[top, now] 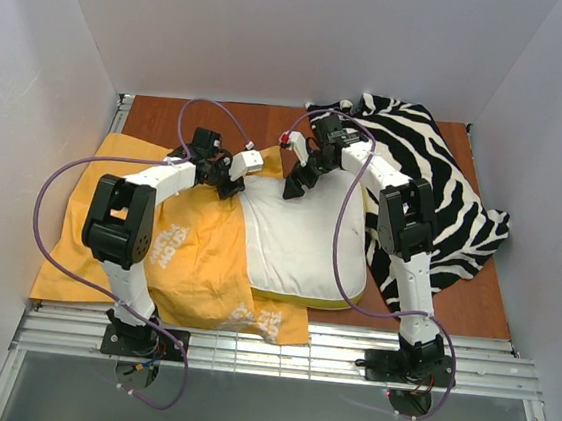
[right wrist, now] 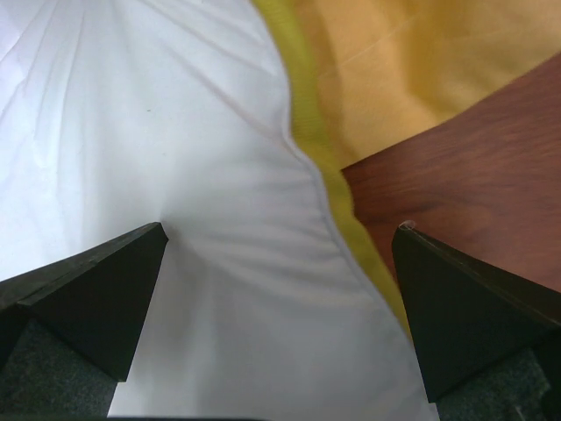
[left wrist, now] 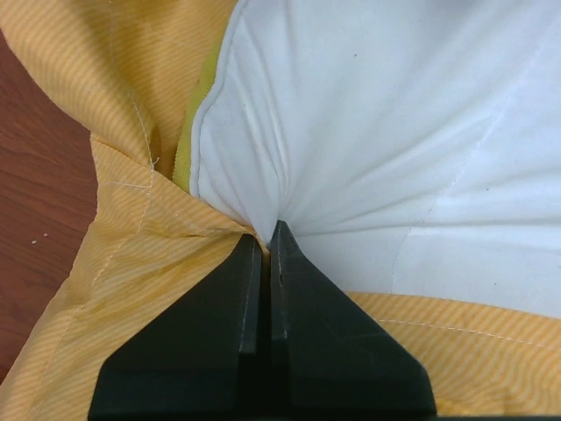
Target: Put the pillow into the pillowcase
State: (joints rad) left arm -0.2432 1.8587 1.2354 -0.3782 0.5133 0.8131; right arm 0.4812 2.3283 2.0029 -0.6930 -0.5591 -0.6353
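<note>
The wooden counter (top: pixel 473 301) carries the orange pillowcase (top: pixel 196 252) on the left, with the white pillow (top: pixel 303 243) lying against its right side. The left tool (left wrist: pixel 270 230) is pressed together, pinching pillow fabric at the case's edge. The right tool (right wrist: pixel 280 228) hangs spread wide over the pillow's far edge.

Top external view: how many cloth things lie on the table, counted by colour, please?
orange-yellow pillowcase: 1
white pillow: 1
black-and-white zebra-striped cloth: 1
Total: 3
</note>
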